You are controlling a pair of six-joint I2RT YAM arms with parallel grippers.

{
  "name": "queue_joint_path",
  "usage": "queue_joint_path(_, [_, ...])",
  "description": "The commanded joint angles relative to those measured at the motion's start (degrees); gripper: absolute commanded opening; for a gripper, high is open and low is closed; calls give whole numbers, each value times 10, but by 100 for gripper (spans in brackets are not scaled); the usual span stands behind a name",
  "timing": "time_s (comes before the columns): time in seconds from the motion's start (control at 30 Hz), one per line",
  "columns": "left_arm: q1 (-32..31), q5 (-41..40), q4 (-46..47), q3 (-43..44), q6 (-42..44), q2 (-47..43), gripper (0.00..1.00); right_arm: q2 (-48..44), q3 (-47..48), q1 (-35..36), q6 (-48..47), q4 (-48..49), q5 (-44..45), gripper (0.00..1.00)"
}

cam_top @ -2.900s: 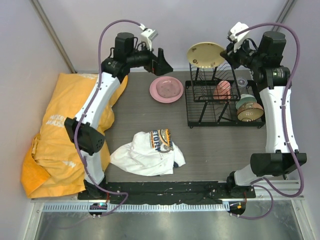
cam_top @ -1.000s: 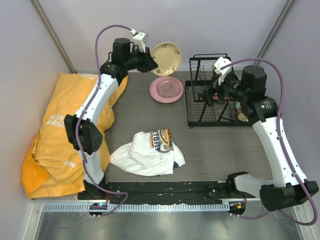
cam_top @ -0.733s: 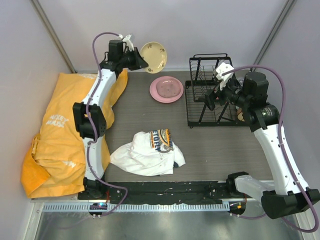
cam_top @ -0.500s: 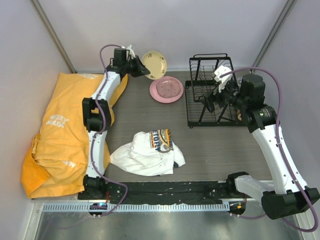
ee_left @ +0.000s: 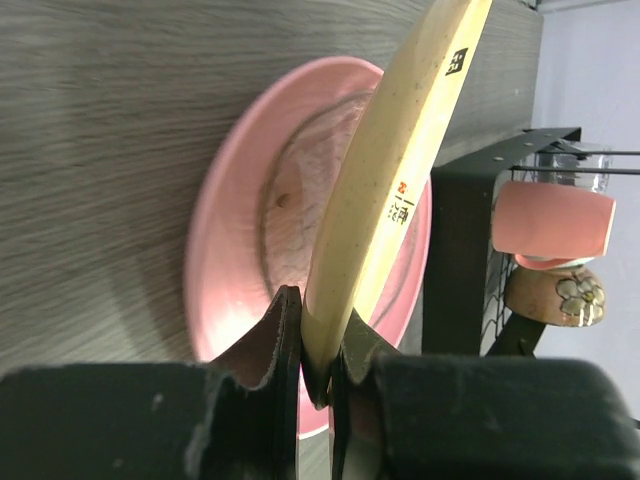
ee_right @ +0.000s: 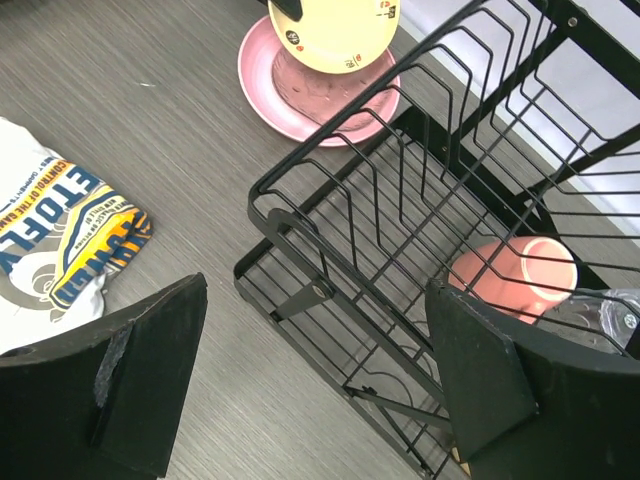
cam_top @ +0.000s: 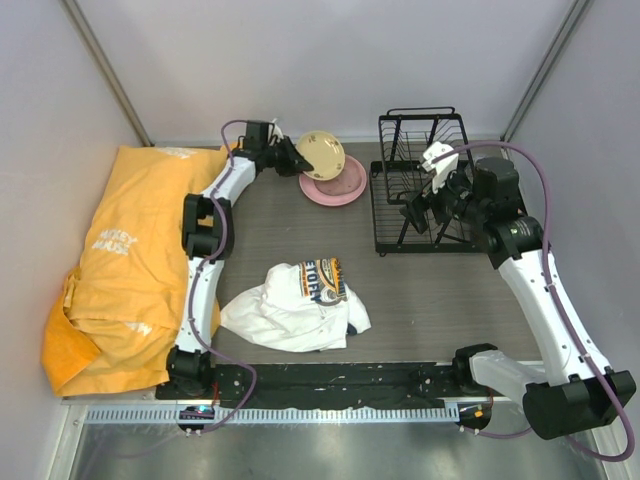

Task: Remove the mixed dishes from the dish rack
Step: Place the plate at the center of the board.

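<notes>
**Cream plate held on edge over the pink plate; rack still partly loaded**

On the far left lies an orange cloth (cam_top: 120, 260), with a white printed T-shirt (cam_top: 300, 295) near the table's middle. The left gripper (ee_left: 318, 355) is clamped on the rim of the cream patterned plate (ee_left: 395, 165), holding it nearly on edge just above the pink plate (ee_left: 235, 260), which lies flat on the table (cam_top: 440, 300). Released at this tilt, the cream plate could roll off or clack hard against the pink one; it likely needs levelling first.

To the right, the dish rack (ee_right: 400, 230) still holds the pink mug (ee_right: 515, 275), a clear glass (ee_right: 610, 310) and a patterned bowl (ee_left: 555, 297). The right gripper (ee_right: 310, 385) hovers over the rack, jaws spread wide and empty. Descending carelessly, its fingers could snag the wires or knock the mug against the glass.
</notes>
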Motion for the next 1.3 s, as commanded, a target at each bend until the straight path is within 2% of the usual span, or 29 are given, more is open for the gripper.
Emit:
queue_joint_path(0.0, [-18, 31, 50, 26, -21, -5, 0, -20, -7, 3, -7, 32, 28, 94])
queue_joint_path(0.27, [-35, 32, 52, 3, -25, -2, 11, -43, -28, 3, -9, 39, 92, 94])
queue_joint_path(0.57, [-42, 31, 47, -11, -19, -1, 17, -74, -39, 3, -10, 39, 114, 94])
queue_joint_path(0.9, [-42, 29, 45, -42, -6, -18, 28, -94, -53, 3, -9, 39, 135, 94])
queue_joint_path(1.0, [-44, 28, 44, -51, -2, -27, 34, -104, -53, 3, -5, 39, 152, 94])
queue_joint_path(1.2, [-44, 26, 39, -55, 7, -47, 59, -121, -49, 2, 9, 39, 185, 94])
queue_joint_path(1.27, [-44, 22, 36, -61, 13, -58, 64, -124, -45, 2, 15, 38, 201, 94])
